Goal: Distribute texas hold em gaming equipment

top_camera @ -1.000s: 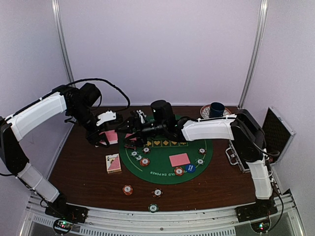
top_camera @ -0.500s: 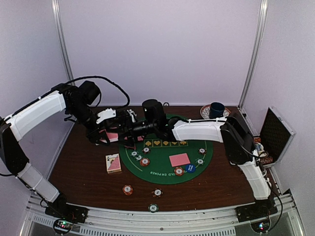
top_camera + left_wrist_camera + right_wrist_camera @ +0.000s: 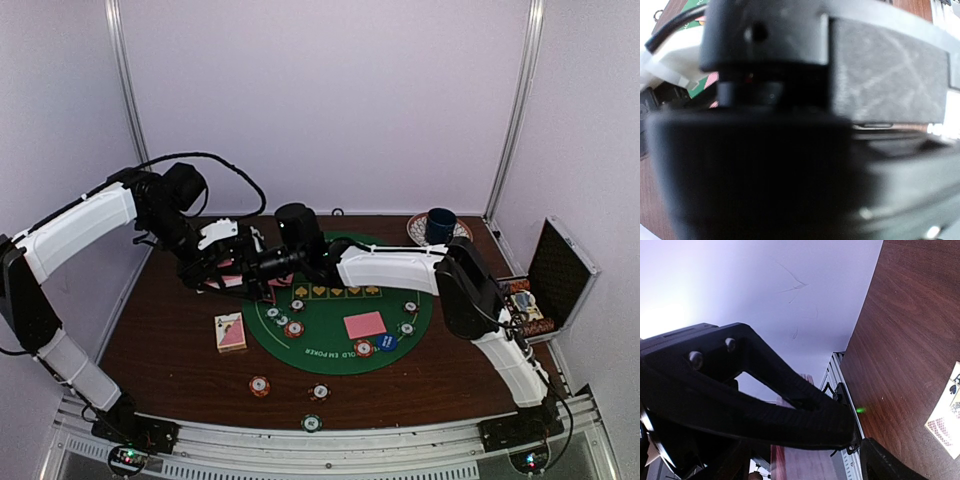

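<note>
Right gripper [image 3: 248,268] slid left, blocking left wrist view; left gripper [image 3: 220,268] closed, right's open.

A robot lab cell: plain white panel walls [image 3: 330,100] and metal posts [image 3: 126,90] box in a brown bench [image 3: 170,350]. An aluminium rail [image 3: 400,437] at its edge carries two robot arms [image 3: 80,225].

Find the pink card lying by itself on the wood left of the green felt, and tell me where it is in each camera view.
Top external: the pink card lies on bare wood, just left of the green felt.
Left wrist: not in it; dark, close hardware blocks most of the view.
Right wrist: at the right edge, lower half, partly cut off.
Shared landmark: the brown table.
</note>
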Controlling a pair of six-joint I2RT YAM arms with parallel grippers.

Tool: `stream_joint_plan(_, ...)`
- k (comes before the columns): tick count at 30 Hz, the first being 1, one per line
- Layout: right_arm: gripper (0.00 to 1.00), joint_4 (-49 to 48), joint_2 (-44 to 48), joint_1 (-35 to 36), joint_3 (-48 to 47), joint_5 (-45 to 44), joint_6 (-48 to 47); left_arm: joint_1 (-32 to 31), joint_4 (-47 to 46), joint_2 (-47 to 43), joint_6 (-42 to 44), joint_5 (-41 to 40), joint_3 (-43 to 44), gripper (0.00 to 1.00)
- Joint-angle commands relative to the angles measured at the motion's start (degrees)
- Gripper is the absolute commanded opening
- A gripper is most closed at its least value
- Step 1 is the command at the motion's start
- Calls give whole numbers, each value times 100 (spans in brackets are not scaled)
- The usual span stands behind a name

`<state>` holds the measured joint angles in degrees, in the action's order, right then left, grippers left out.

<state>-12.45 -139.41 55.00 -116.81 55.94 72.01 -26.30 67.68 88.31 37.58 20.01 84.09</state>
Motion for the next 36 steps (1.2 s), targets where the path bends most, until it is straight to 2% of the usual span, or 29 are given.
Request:
stream_joint_plan(1,77,148,-119,20,-168,184,-117,11,-43,-11,-23,149,195,0)
stream_joint_plan(12,65,589,198,-167,311,188,-537,11,-41,-64,-32,175,160,0)
stream_joint_plan(27,56,610,627,-308,662,233,-677,11,-37,-139,-23,187,90,0)
stream_joint_plan(33,56,764,777,-391,810,233,-829,11,-42,-171,-23,212,63,0)
stream_joint_plan(36,61,729,868,-394,814,255,-852,11,-44,-162,-23,213,37,0)
